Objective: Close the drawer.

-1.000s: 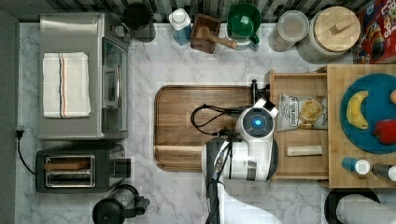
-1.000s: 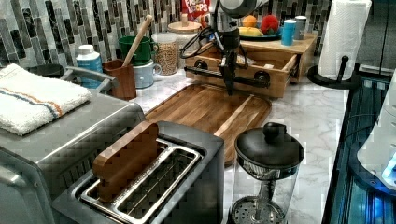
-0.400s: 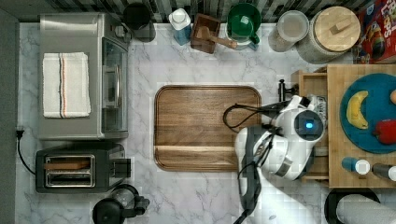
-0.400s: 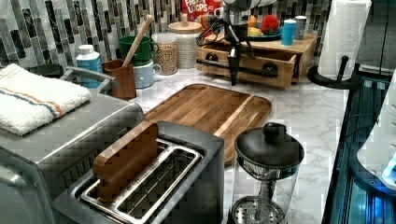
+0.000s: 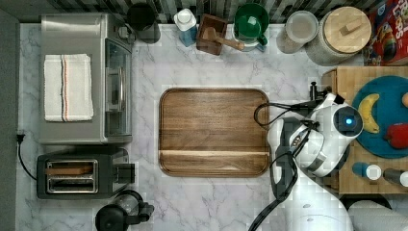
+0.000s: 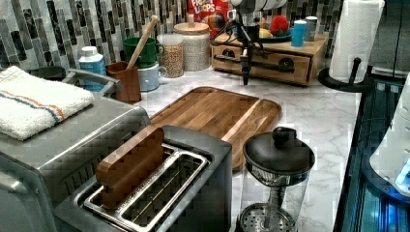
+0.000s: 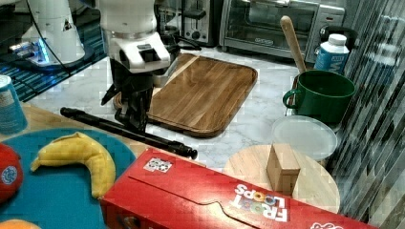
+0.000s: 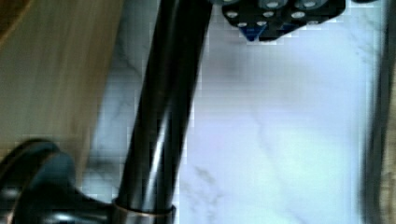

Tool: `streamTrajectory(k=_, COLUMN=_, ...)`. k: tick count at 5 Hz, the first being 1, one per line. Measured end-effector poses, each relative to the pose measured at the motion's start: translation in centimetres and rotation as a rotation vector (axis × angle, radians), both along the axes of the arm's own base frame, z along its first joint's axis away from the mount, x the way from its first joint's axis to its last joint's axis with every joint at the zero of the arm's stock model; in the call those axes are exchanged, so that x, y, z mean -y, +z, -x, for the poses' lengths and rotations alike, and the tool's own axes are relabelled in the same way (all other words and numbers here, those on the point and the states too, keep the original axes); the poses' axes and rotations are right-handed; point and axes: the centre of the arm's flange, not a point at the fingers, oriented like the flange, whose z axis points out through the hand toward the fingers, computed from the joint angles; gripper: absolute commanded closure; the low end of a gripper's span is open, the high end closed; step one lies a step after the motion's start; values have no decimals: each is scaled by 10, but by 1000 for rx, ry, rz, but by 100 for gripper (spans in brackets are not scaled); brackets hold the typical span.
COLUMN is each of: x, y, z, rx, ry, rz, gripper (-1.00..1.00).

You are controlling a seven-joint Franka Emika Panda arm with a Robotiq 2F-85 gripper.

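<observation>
Marble counter; at the left view's upper right the drawer looks nearly shut. I'd push its stiff black bar handle, rigid wood sliding easily. Gripper: I cannot tell its jaw state.

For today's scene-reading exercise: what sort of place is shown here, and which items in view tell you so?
Most likely a kitchen worktop, perhaps a mock-up one: a toaster and toaster oven stand on a marble counter, with a wooden cutting board at its middle.

bright, blocky, blurred wrist close-up
</observation>
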Motion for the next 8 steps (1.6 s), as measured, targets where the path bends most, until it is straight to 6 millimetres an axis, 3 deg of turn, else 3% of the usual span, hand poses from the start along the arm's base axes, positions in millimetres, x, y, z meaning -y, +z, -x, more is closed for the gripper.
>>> streamTrajectory(k=3, x=12, y=19, z=-13, rx=-45, ry=48, rz=6, gripper=100)
streamTrajectory(k=8, x=13, y=21, z=-38, rx=-51, ry=165, rz=20, gripper=100)
